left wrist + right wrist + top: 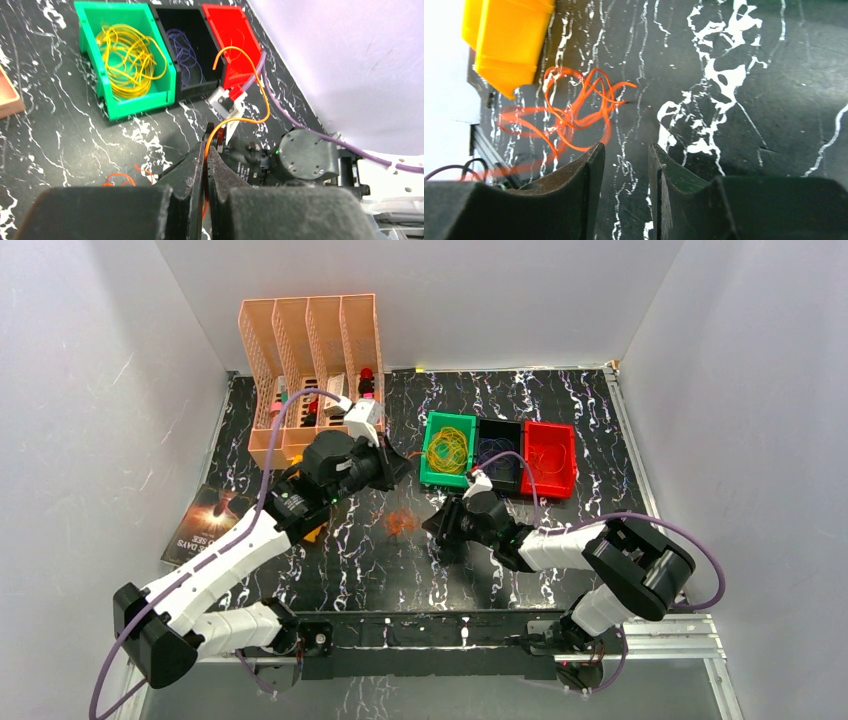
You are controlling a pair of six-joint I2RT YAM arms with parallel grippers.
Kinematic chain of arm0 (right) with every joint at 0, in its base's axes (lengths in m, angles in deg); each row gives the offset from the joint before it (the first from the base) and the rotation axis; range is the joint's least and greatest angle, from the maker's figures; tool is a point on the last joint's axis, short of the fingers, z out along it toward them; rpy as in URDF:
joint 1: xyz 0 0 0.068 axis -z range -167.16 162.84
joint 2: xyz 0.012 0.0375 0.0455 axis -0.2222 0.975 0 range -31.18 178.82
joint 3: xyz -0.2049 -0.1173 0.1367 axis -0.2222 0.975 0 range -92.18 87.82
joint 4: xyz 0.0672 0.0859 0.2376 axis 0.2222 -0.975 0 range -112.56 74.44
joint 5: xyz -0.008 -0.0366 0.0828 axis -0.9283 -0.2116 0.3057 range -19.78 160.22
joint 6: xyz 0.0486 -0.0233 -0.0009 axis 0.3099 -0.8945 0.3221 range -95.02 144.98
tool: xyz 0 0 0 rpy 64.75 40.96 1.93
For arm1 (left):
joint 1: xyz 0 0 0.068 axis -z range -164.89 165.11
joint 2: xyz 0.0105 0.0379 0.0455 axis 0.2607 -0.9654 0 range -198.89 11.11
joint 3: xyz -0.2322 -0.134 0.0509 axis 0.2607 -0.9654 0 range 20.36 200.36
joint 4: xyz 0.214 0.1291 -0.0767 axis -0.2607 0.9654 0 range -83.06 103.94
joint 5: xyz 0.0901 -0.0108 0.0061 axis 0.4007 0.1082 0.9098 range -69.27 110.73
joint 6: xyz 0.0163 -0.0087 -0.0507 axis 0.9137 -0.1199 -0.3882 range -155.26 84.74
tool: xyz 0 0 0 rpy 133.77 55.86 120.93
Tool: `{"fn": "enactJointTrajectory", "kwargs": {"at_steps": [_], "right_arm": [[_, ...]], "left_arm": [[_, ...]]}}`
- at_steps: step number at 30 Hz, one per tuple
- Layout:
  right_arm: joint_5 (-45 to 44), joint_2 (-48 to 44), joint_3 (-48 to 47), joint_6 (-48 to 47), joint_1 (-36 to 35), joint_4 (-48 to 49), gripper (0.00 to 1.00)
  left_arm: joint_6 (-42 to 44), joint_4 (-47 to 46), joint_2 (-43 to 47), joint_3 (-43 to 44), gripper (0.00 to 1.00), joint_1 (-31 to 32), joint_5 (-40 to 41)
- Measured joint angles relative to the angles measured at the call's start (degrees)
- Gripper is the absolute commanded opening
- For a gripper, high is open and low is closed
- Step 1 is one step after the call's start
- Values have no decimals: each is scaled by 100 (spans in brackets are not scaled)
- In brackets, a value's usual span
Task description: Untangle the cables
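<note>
A loose tangle of orange-red cables [400, 523] lies on the black marbled table between the two arms; in the right wrist view the tangle [569, 110] sits just ahead and left of my right gripper [626, 147], which is open with only bare table between its fingers. My left gripper [207, 135] is shut on a single orange cable loop [262, 107] that arcs up in front of the bins. Yellow cables [127, 57] fill the green bin [140, 102]. Blue-purple cables [182, 47] lie in the black bin [200, 90]. The red bin [220, 10] holds thin orange strands.
A peach slotted rack [310, 370] with small items stands at the back left. A booklet [200, 525] lies at the left edge. A yellow block [504, 40] sits beside the tangle. The right arm's lilac cord [300, 117] runs past the red bin.
</note>
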Motion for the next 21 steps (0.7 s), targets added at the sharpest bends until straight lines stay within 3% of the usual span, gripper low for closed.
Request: {"fn": "enactJointTrajectory", "kwargs": {"at_steps": [7,12,14,21], "right_arm": [[-232,-28,7,-201,0,-382,43],[-275,-393,223,-498,0,-404,57],[-227,-769,417,-817,0,-295,69],[111,-2153,636,-2273,0,522,77]], "left_arm": [[240,391,76,575,0,0,328],[402,660,76,898,0,0,459],[446,743,76,1032,0,0,472],[531,804,68,1329,0,0,428]]}}
